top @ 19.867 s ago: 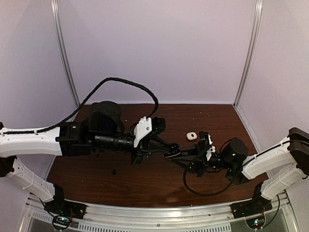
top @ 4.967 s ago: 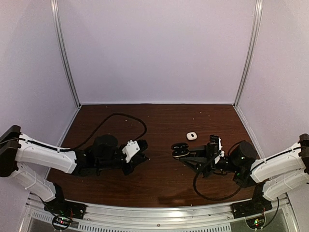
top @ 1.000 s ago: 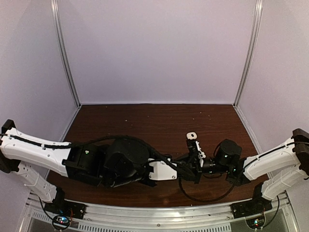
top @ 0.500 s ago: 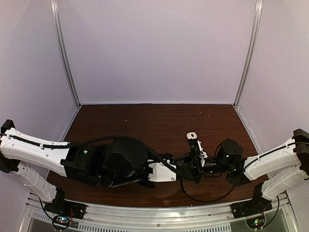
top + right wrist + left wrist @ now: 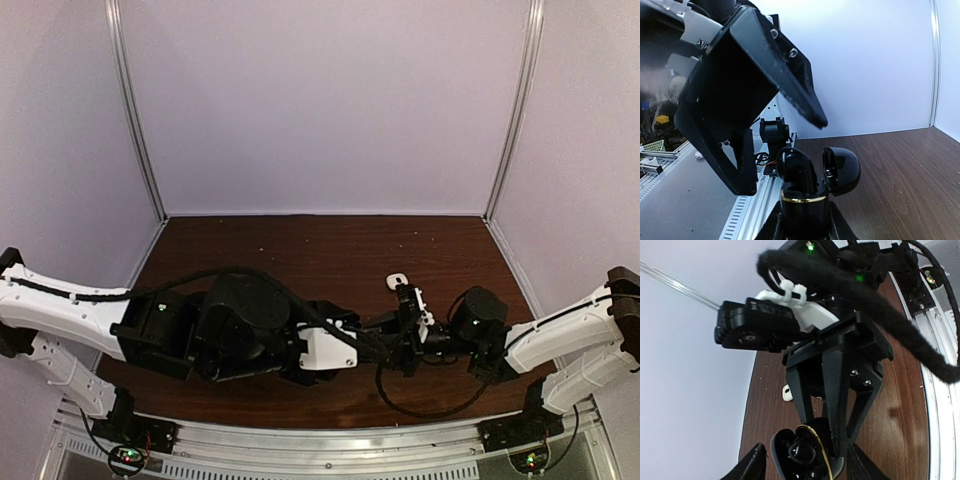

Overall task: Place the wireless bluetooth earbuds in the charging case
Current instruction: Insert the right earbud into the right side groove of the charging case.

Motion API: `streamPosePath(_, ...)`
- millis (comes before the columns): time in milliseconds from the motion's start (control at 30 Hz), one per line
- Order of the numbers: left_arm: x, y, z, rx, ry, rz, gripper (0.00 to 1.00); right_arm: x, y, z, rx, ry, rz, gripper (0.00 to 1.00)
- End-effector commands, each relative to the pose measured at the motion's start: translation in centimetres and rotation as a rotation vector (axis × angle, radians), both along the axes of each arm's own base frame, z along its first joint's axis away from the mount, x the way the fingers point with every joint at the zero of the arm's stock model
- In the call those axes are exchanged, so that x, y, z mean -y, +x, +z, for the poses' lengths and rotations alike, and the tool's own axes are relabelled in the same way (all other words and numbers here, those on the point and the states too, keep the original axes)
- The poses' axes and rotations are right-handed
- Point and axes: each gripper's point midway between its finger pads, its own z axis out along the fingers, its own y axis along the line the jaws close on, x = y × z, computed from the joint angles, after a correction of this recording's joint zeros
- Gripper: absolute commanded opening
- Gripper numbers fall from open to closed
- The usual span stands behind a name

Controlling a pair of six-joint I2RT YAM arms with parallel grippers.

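Note:
My right gripper point(image 5: 393, 334) point(image 5: 804, 226) is shut on the black charging case point(image 5: 805, 207), which has a gold rim and an open lid point(image 5: 841, 170). It holds the case a little above the table. A black earbud point(image 5: 796, 167) stands in the case's well, partly sticking out. It also shows in the left wrist view point(image 5: 802, 452). My left gripper point(image 5: 374, 343) point(image 5: 805, 467) is open. Its fingers point(image 5: 754, 466) straddle the case without touching the earbud. No white earbuds are in view.
A small white pebble-like case point(image 5: 397, 281) point(image 5: 786, 392) lies on the brown table point(image 5: 300, 250) just behind the grippers. The right arm's black cable point(image 5: 400, 395) loops near the front rail. Purple walls enclose the table.
Five seconds ago my left arm was at the table's left; it has come over to the held case. In the last second its wrist drew slightly left; the right gripper shifted slightly right.

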Motion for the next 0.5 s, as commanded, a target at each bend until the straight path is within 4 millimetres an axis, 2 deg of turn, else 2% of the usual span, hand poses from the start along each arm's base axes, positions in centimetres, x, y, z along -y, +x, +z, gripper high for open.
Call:
streamPosePath(0, -0.2, -0.2, 5.3, -0.022, -0.192, 0.004, 0.57, 0.1, -0.2, 0.8, 0.02, 0.042, 0.001, 0.0)
streamPosePath(100, -0.8, 0.0, 6.9, -0.03, -0.261, 0.019, 0.56, 0.1, -0.2, 0.8, 0.02, 0.046, -0.001, 0.0)
streamPosePath(200, -1.8, 0.4, 8.2, -0.069, -0.327, 0.035, 0.5, 0.2, -0.1, 1.0, 0.021, 0.052, -0.006, 0.0)
streamPosePath(300, -2.7, 1.5, 9.1, -0.161, -0.399, 0.057, 0.44, 0.3, 0.1, 1.3, 0.023, 0.064, -0.018, 0.0)
streamPosePath(467, -3.7, 2.3, 9.3, -0.302, -0.491, 0.039, 0.44, 0.4, 0.1, 1.9, 0.029, 0.081, -0.027, 0.0)
